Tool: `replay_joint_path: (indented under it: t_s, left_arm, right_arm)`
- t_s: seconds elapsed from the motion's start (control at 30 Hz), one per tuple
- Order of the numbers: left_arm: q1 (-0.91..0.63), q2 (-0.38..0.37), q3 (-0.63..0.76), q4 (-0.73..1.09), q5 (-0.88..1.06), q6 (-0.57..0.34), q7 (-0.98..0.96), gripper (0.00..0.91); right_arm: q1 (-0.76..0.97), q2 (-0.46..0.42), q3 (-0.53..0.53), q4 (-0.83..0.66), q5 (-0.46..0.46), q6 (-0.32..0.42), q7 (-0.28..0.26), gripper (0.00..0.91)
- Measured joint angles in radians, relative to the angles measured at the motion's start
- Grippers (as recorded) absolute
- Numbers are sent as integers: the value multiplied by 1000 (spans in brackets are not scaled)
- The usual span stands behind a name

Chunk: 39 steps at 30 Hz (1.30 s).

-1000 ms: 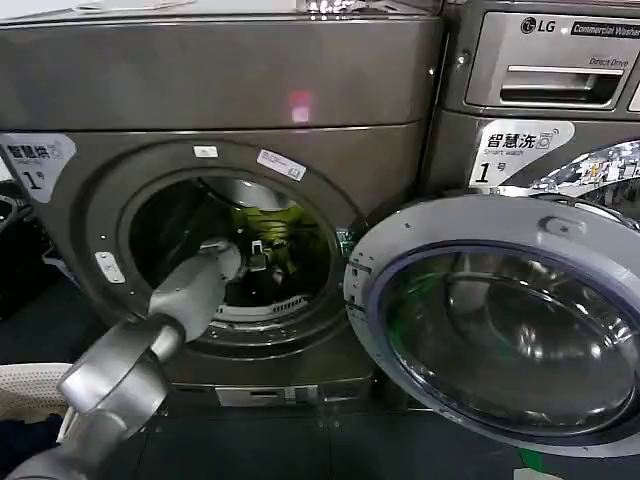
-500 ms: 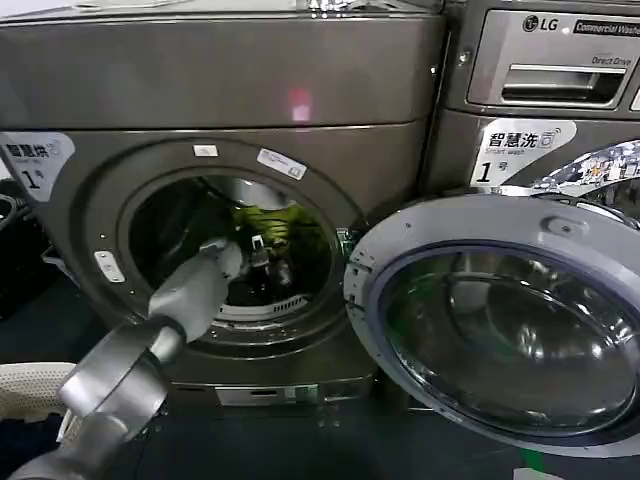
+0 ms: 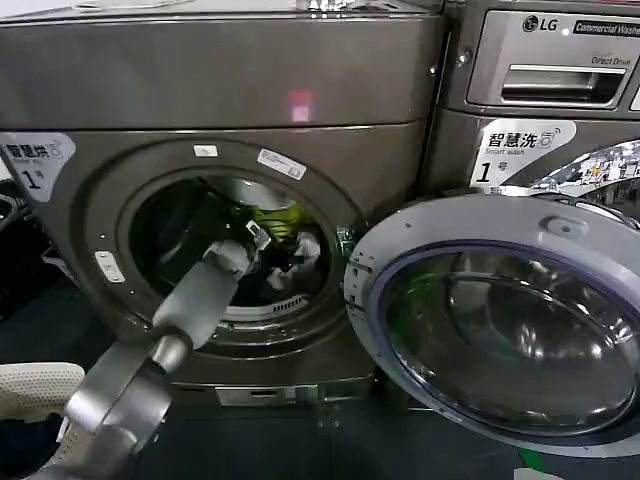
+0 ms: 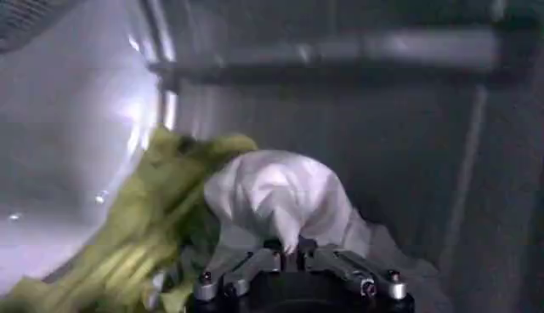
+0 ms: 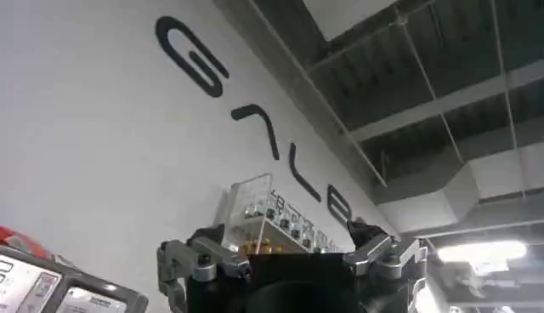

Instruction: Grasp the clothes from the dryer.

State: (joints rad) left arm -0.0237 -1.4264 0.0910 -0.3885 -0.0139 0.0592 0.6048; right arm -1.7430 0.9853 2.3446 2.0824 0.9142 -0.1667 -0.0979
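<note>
The dryer (image 3: 220, 90) is the dark bronze-grey machine marked 1, and its glass door (image 3: 500, 320) is swung open to the right. My left arm reaches through the porthole, with my left gripper (image 3: 262, 240) deep in the drum. In the left wrist view that gripper (image 4: 289, 249) is shut on a fold of the white cloth (image 4: 280, 191), which bunches up just ahead of the fingers. The lime yellow-green cloth (image 4: 161, 213) lies against it, beside the shiny drum wall (image 4: 68, 128). Both clothes also show in the head view: white (image 3: 302, 255), lime (image 3: 278, 218). My right gripper (image 5: 289, 255) is open and points up at a wall and ceiling.
A second machine with the LG logo (image 3: 560, 60) stands to the right, behind the open door. A white woven basket (image 3: 30, 385) sits on the floor at the lower left beside my left arm. The dark floor lies in front of the dryer.
My left gripper has risen and drawn slightly toward the porthole. The white cloth has come up with it and now shows in the drum; the lime cloth is now partly hidden.
</note>
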Motion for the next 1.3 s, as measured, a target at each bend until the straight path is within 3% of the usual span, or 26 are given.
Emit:
replay_joint_path:
  t_s: [0.63, 0.97, 1.3]
  left_arm:
    - [189, -42, -316, -263, -191, -123, -478, 0]
    - [369, -60, -429, -504, -112, -199, -688, 0]
    - [486, -69, -457, -646, -20, -248, -757, 0]
  right_arm:
    - [-3, -26, 6, -11, -1, 7, 4, 907]
    - [-9, -34, 24, -15, -17, 15, 12, 907]
    - [-13, -41, 37, -27, -18, 32, 22, 907]
